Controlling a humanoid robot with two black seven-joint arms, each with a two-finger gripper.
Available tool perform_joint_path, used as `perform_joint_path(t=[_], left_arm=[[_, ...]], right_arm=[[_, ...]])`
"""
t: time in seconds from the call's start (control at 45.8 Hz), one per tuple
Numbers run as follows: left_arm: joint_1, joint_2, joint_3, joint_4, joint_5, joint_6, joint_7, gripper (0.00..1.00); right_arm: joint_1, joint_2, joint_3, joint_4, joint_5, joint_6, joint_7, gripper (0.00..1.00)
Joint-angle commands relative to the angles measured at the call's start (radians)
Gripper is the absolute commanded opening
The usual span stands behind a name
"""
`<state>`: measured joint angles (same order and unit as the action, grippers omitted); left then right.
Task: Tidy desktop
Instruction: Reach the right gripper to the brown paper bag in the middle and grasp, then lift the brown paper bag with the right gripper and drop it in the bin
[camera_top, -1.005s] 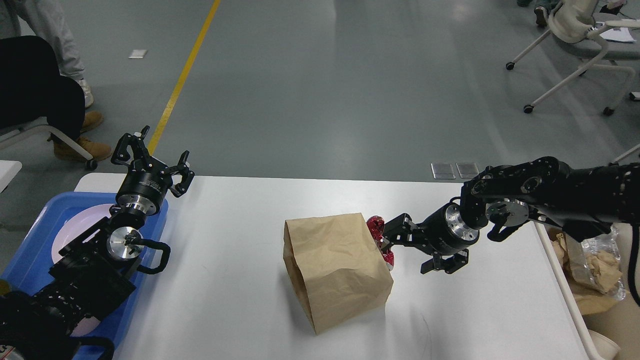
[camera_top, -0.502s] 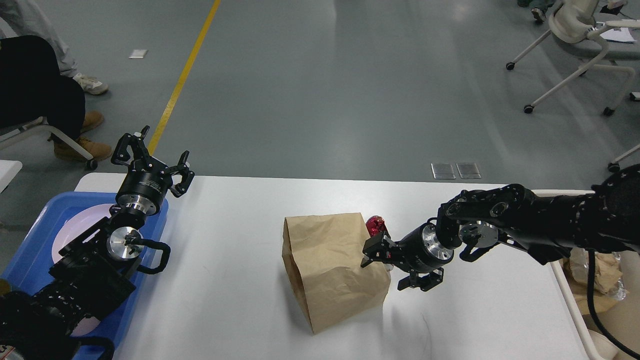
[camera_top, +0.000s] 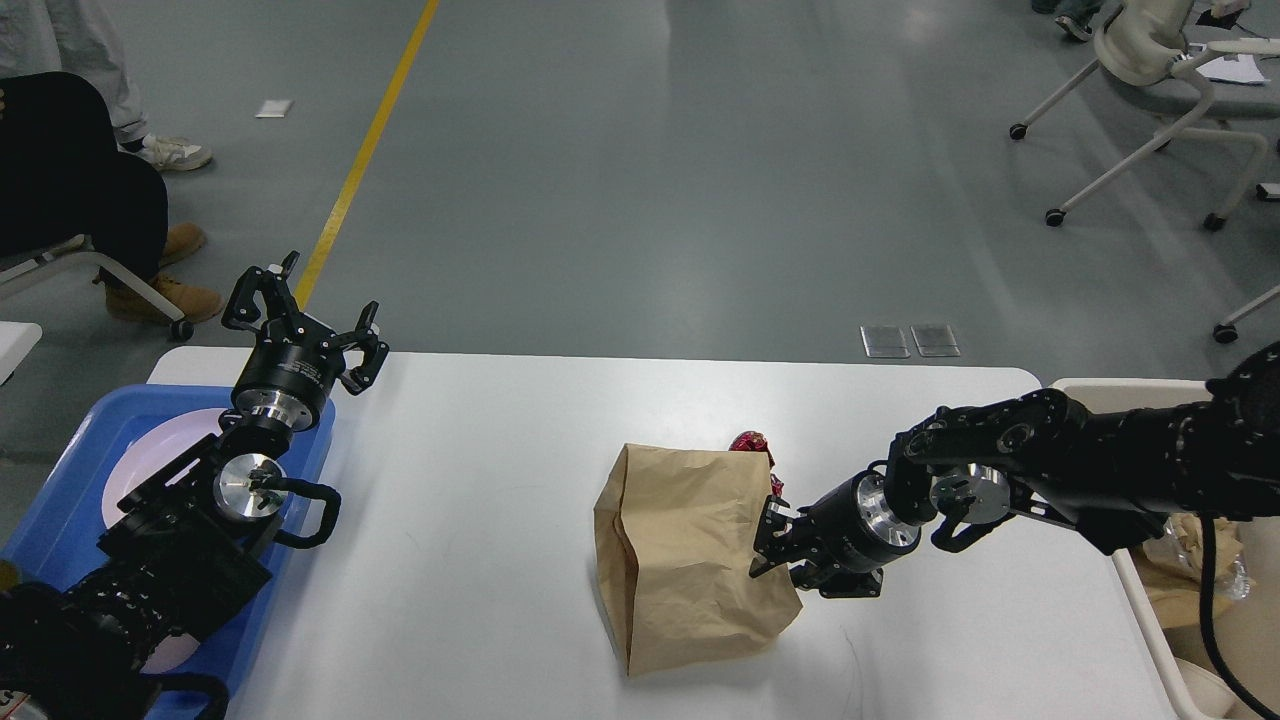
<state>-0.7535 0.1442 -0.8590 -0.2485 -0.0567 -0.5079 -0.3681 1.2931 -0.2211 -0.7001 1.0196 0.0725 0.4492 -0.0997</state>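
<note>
Where the large white matte desktop (camera_top: 480, 520) fills the lower frame, a crumpled brown paper bag (camera_top: 690, 560) sits at centre: light, soft, best pinched at its edge. Right gripper (camera_top: 775, 545) presses its side, finger spread unclear. Left gripper (camera_top: 305, 320), centre left, fingers wide.

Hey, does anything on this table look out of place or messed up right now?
Yes. A crumpled brown paper bag lies tipped on its side mid-desktop, with a crushed red can poking out behind its far corner. The right claw is pressed against the bag's right edge; its grip is unclear.
</note>
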Motion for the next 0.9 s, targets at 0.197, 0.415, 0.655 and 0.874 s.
perform_joint_path(t=[0.197,0.415,0.655,0.874], left_arm=[[0.0,0.0,0.0,0.0,0.0,0.0,0.0,0.97],[0.0,0.0,0.0,0.0,0.0,0.0,0.0,0.97],[0.0,0.0,0.0,0.0,0.0,0.0,0.0,0.96],[0.0,0.0,0.0,0.0,0.0,0.0,0.0,0.97]], right_arm=[[0.146,-0.174,0.002,0.175,-0.003,0.008,0.002,0.0],[0.356,-0.383,0.001,0.258,-0.005,0.117,0.002,0.0],[0.489,-0.492,-0.001,0.258,-0.003,0.259,0.002,0.0],[0.561,-0.547,-0.001,0.254,-0.002,0.27,0.003,0.0]])
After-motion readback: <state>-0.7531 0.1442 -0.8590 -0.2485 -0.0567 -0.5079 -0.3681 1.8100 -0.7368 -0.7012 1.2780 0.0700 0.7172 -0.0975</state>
